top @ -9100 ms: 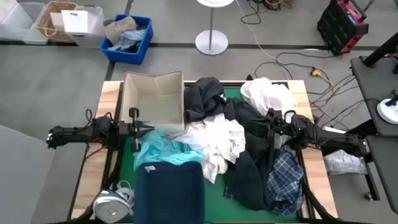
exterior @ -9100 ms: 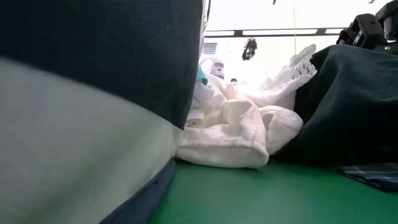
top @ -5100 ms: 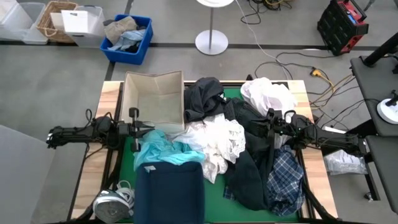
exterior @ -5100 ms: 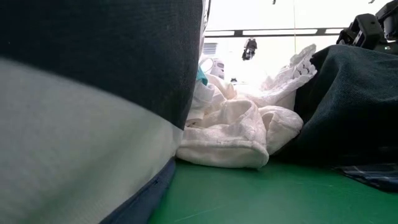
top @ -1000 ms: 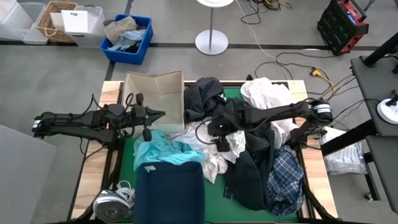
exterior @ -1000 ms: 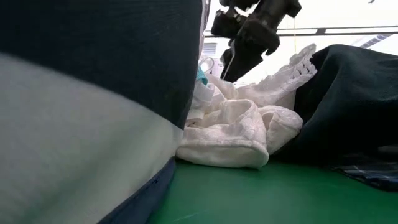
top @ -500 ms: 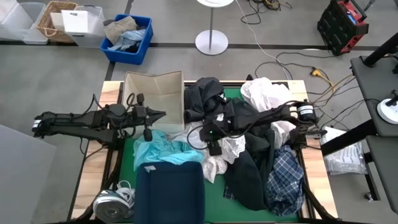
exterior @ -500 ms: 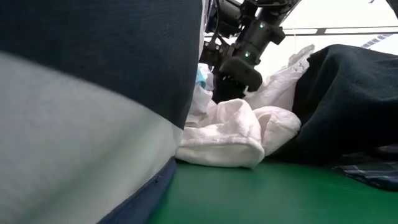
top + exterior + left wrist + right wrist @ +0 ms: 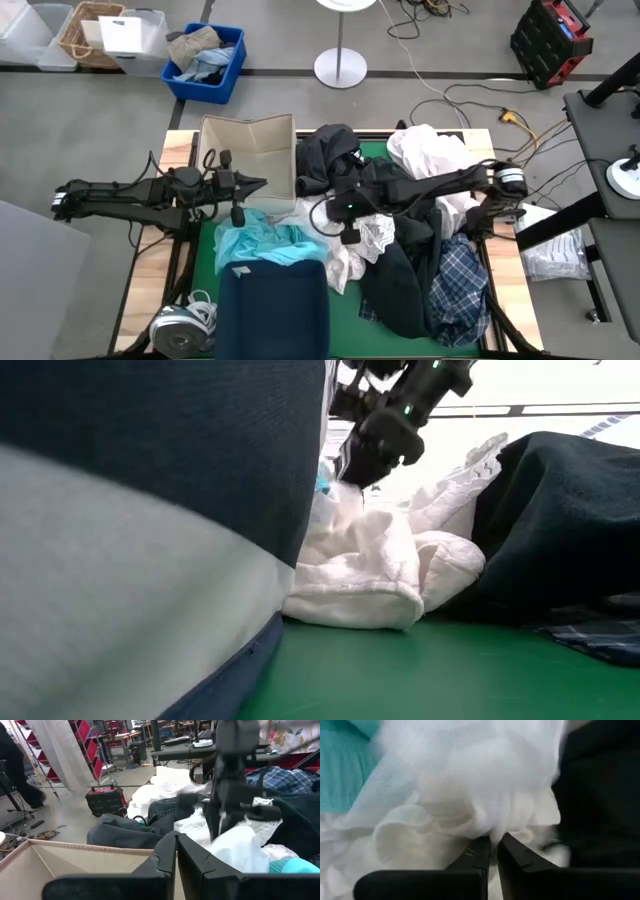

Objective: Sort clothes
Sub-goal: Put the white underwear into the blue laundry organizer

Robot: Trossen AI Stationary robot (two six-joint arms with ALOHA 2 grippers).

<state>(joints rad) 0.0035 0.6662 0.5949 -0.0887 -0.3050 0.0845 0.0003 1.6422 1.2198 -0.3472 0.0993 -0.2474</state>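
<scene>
The right gripper (image 9: 347,222) reaches over the middle of the tabletop (image 9: 205,255) — its 2 fingers (image 9: 482,851) pinch a fold of the white garment (image 9: 345,240). The cloth bunches right at the fingertips, beside the teal garment (image 9: 262,243) and dark clothes (image 9: 405,265). The left gripper (image 9: 240,199) waits by the fabric box (image 9: 245,157) — fingers pressed together, holding nothing.

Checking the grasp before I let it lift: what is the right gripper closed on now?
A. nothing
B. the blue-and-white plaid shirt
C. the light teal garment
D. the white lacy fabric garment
D: the right gripper has its fingers pinched shut on the white lacy fabric garment, whose cloth bunches up directly between the fingertips.
</scene>
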